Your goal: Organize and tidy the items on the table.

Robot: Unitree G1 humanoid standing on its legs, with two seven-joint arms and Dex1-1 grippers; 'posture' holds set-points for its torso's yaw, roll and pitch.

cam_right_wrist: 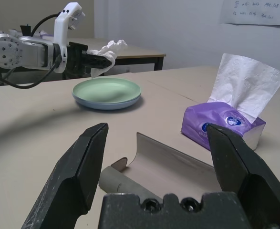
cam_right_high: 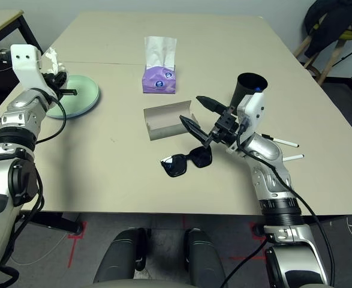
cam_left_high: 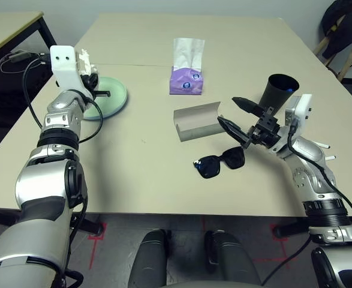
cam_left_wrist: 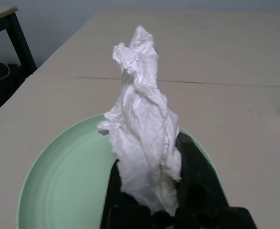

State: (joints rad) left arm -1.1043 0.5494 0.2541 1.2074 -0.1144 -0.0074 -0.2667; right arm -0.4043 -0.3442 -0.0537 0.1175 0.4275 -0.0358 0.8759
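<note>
The big beige table carries everything, with a thin seam running across it behind the plates. On the robot's left side sit the stacked plates, pale green on top of light blue. The left gripper hangs level just above them, its fingers grasping a crumpled white tissue that stands up over the green plate. Further back, near the middle, is the purple tissue box with a white sheet sticking up. In front of it lies the grey glasses case, open, and just beside that the right gripper, jaws spread wide and holding nothing. Behind this gripper stands the black cup. The black sunglasses lie near the front, below the gripper. Two pens lie by the right forearm.
</note>
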